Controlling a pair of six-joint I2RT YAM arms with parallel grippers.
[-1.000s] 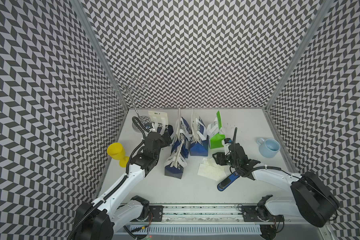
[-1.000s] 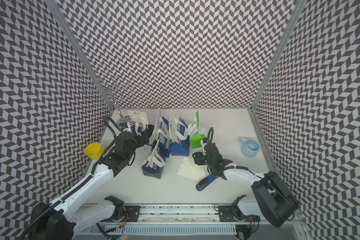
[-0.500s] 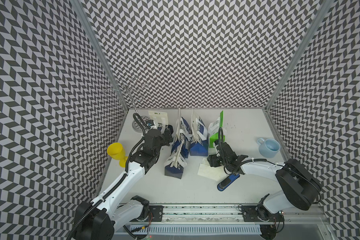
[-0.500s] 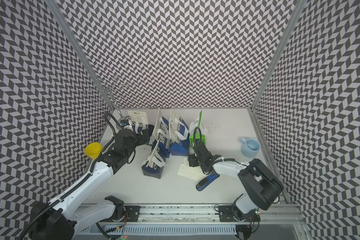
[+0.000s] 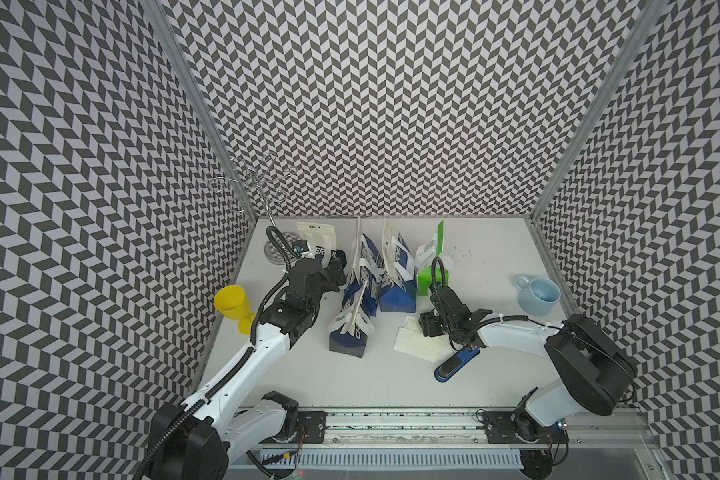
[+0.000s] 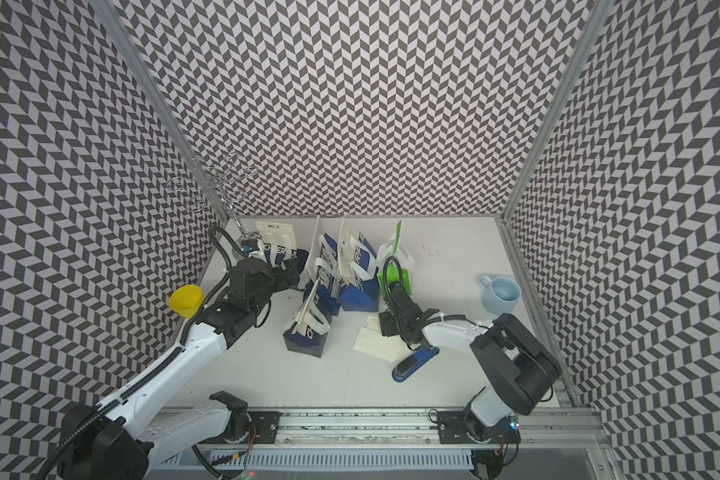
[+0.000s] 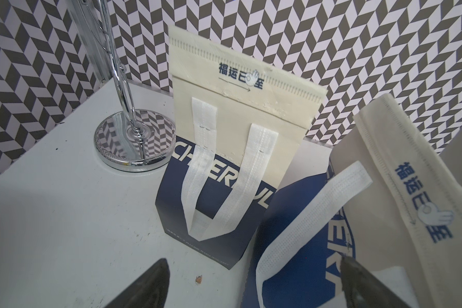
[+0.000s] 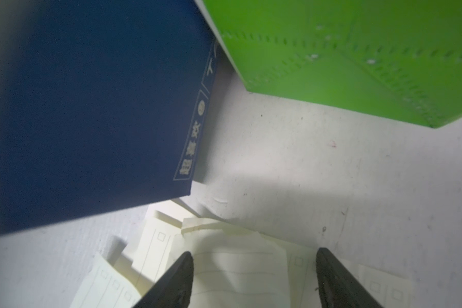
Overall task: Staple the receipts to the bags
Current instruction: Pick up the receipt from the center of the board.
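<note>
Cream-white receipts (image 8: 235, 269) lie loosely piled near the desk's (image 5: 350, 386) middle, just in front of the bags (image 5: 395, 291). The right gripper (image 8: 254, 252) hangs directly over them, jaws parted, empty. The left gripper (image 7: 254, 260) gapes wide, empty, facing a blue bag (image 7: 211, 213).

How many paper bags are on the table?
5. Four blue bags: one back left, two side by side mid-table, one leaning in front. One green bag on the right. More could hide behind them.
</note>
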